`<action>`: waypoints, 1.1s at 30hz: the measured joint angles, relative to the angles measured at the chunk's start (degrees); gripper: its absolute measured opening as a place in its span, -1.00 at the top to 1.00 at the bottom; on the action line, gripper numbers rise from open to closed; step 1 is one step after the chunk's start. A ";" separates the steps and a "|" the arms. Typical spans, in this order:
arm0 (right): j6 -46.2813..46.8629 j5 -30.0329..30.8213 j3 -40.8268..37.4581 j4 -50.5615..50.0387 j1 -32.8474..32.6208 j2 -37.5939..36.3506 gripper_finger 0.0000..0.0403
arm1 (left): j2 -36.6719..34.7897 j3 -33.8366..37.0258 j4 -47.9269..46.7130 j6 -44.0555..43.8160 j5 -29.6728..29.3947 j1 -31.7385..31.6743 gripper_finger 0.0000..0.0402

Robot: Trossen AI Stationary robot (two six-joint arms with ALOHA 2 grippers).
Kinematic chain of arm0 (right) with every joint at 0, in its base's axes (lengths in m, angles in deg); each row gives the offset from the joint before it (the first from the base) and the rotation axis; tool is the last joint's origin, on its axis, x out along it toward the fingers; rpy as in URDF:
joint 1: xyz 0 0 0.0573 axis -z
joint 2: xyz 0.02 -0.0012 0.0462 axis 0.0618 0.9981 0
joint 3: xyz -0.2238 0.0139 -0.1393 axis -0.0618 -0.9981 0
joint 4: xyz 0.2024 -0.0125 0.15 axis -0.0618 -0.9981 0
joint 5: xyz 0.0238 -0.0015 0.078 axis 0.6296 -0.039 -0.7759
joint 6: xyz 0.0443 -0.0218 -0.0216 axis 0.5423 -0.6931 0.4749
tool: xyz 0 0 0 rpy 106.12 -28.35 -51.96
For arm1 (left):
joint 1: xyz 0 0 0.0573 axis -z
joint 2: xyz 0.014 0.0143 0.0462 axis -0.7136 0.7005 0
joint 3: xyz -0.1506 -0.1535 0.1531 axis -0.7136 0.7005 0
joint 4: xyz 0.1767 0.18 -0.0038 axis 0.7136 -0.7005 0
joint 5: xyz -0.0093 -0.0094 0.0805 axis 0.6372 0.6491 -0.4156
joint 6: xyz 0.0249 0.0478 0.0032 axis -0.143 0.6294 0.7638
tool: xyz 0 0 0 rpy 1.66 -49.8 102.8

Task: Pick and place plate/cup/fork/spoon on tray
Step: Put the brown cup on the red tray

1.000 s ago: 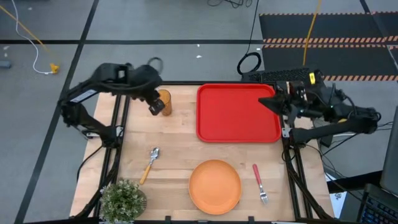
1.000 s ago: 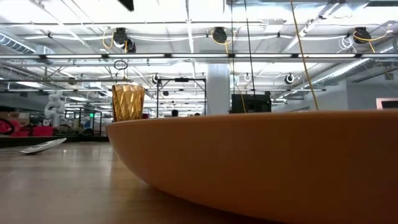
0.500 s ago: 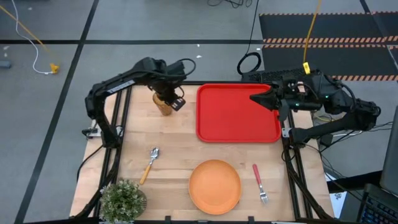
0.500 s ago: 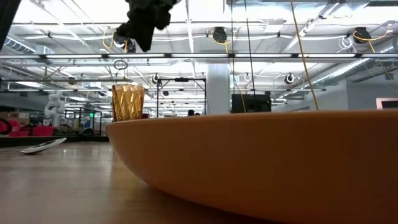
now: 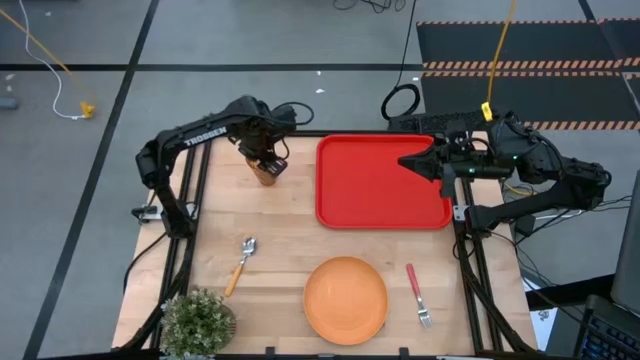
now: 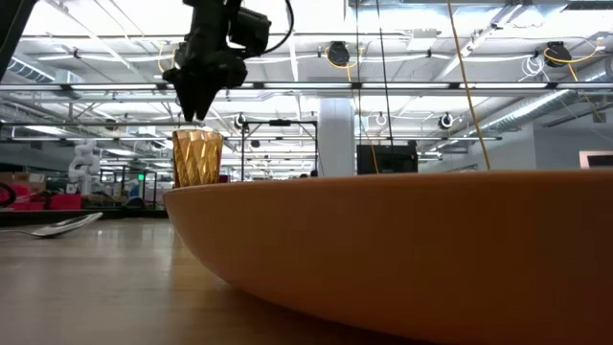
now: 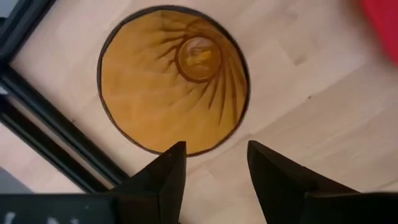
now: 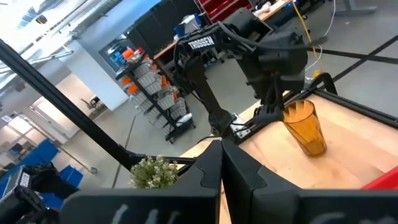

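The amber cup (image 5: pixel 265 172) stands upright on its base on the wooden table, left of the red tray (image 5: pixel 380 185). My left gripper (image 6: pixel 196 110) hangs just above the cup's mouth, pointing down. In its wrist view it is open (image 7: pixel 214 149), its fingertips over the rim's edge of the cup (image 7: pixel 174 81), touching nothing. My right gripper (image 5: pixel 405 160) is shut and hovers level over the tray's far right part. The orange plate (image 5: pixel 345 298), the red-handled fork (image 5: pixel 417 295) and the yellow-handled spoon (image 5: pixel 240 265) lie near the table's front.
A small potted plant (image 5: pixel 198 320) sits at the near left corner. In the low view the plate (image 6: pixel 402 249) fills the foreground, with the spoon (image 6: pixel 65 225) at left. Black frame rails (image 5: pixel 190 190) run along both sides of the table.
My left gripper has shifted a little from beside the cup to over it, tipped to point straight down and come down close above its mouth. My right gripper has edged a little toward the left, over the tray. The cup has not moved.
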 joint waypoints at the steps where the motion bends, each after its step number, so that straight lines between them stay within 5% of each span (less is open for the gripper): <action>1: -0.26 0.00 0.00 0.02 0.00 -0.01 1.00 | 0.00 0.64 0.34 0.83 -0.04 0.00 0.13; 19: -4.43 0.17 0.00 0.14 2.31 -0.08 1.00 | 0.00 10.03 10.13 9.61 0.17 0.83 0.15; 30: -7.33 0.09 -0.02 0.13 4.66 -0.27 1.00 | 0.00 10.03 11.30 12.35 -2.39 3.44 0.91; 33: -8.68 0.04 -0.02 0.13 5.05 -0.69 1.00 | 0.00 9.92 11.41 12.72 -2.43 3.78 0.94</action>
